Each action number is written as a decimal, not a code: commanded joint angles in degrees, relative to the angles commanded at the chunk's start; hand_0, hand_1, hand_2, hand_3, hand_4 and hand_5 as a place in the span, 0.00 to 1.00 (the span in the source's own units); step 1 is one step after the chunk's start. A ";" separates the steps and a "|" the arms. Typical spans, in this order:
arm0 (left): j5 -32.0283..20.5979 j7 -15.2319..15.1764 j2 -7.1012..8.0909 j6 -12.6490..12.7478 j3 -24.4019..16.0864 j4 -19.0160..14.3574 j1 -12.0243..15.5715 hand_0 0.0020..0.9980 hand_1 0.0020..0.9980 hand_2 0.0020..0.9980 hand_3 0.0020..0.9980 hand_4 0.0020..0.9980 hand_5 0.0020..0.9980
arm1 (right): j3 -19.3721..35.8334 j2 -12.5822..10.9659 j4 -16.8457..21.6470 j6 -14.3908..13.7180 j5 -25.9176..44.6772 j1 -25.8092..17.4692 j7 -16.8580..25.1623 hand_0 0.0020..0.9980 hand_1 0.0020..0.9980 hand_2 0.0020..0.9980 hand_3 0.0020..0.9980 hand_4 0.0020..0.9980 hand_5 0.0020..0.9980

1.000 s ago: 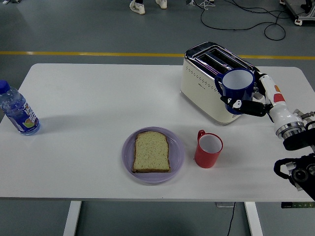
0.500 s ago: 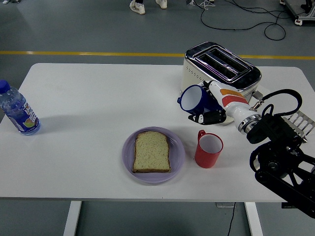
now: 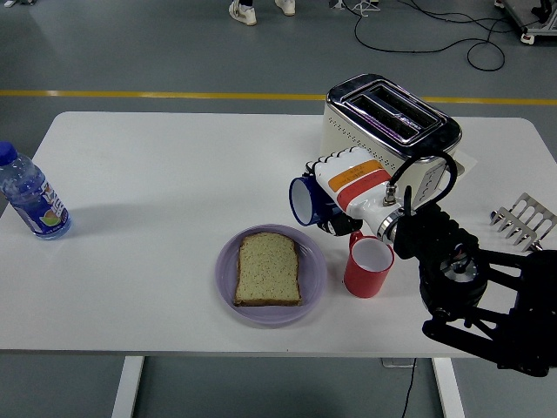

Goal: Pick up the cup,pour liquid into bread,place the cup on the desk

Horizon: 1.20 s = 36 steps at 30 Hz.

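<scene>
While tipping the blue cup (image 3: 305, 200) sideways, my right hand (image 3: 346, 190) grips it.
Its mouth faces left, between the toaster and the bread (image 3: 269, 269) on the purple plate (image 3: 225, 277).

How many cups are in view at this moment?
2. A dark blue cup with a white inside is held tipped on its side in the robot's right hand, above the table beside the purple plate. A red cup stands upright right of that plate. None looks hidden.

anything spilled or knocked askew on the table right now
Nothing looks spilled. The only tilted thing is the blue cup, held on its side by the right robot hand, mouth facing left above the table between the toaster and the bread. The red cup stands upright.
</scene>
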 joint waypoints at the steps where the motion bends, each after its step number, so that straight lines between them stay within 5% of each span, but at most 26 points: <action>1: -0.14 0.00 0.00 0.00 0.22 0.02 0.07 0.65 0.65 0.64 0.53 0.30 0.76 | -1.37 0.17 -0.25 0.53 -0.93 0.90 -0.74 0.45 0.41 0.54 0.53 0.72 0.00; 7: -0.93 0.05 0.22 -0.02 1.53 0.15 0.32 0.65 0.65 0.64 0.53 0.30 0.77 | -10.27 1.03 -0.93 4.95 -3.92 6.76 -1.37 0.45 0.42 0.55 0.54 0.69 0.00; 14: -1.80 0.05 0.43 -0.01 2.78 0.23 0.78 0.65 0.65 0.64 0.53 0.30 0.77 | -8.11 1.82 -0.90 13.18 -6.12 9.18 -1.37 0.48 0.43 0.56 0.55 0.66 0.00; 20: -2.33 0.07 0.54 -0.02 3.85 0.31 1.19 0.65 0.65 0.64 0.53 0.30 0.76 | -8.52 2.01 -0.79 12.75 -7.02 9.94 -1.37 0.49 0.43 0.57 0.55 0.65 0.00; 24: -2.40 0.07 0.58 -0.04 4.05 0.31 1.31 0.65 0.65 0.64 0.53 0.30 0.77 | -8.87 1.69 -0.57 11.33 -6.37 9.77 -1.37 0.49 0.43 0.57 0.55 0.63 0.00; 28: -2.70 0.06 0.62 -0.08 4.85 0.35 1.52 0.65 0.65 0.64 0.53 0.30 0.77 | -10.36 0.83 -0.54 6.50 -4.40 8.73 -1.37 0.49 0.43 0.57 0.55 0.63 0.00; 32: -2.90 0.06 0.73 -0.12 5.80 0.36 1.82 0.65 0.65 0.64 0.53 0.30 0.77 | -8.35 -1.46 -0.43 -1.54 0.92 5.26 -1.37 0.49 0.44 0.57 0.55 0.60 0.00; 36: -2.87 0.07 0.88 -0.15 6.46 0.33 2.08 0.65 0.65 0.64 0.53 0.30 0.77 | -0.74 -4.22 -0.34 -7.79 9.38 -0.08 0.01 0.46 0.44 0.58 0.55 0.60 0.00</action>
